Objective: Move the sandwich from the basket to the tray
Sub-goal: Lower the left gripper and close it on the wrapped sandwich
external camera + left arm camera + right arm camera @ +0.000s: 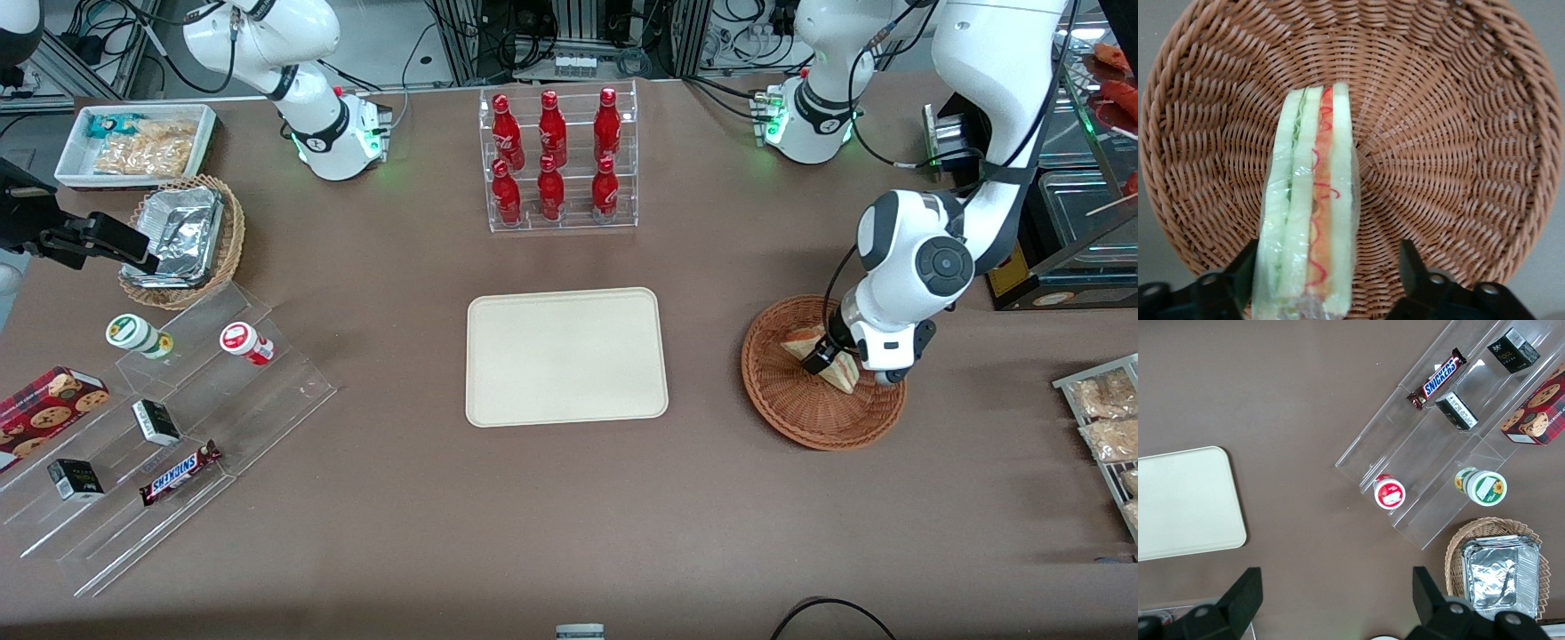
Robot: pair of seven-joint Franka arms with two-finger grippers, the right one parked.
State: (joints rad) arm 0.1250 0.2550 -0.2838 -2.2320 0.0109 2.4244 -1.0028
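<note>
The sandwich, a plastic-wrapped wedge of white bread with red and green layers, stands on edge in the round reddish-brown wicker basket at the working arm's end of the table. My left gripper is lowered into the basket and stands open, one finger on each side of the sandwich. In the left wrist view the sandwich runs between the black fingers; one finger is close against the bread, the other stands apart with basket weave showing in the gap. The cream-beige tray lies bare at mid-table.
A clear rack of red bottles stands farther from the camera than the tray. Toward the parked arm's end are a stepped acrylic shelf with snacks, a tan wicker basket with a foil container and a white snack tray. Bagged snacks lie beside the basket.
</note>
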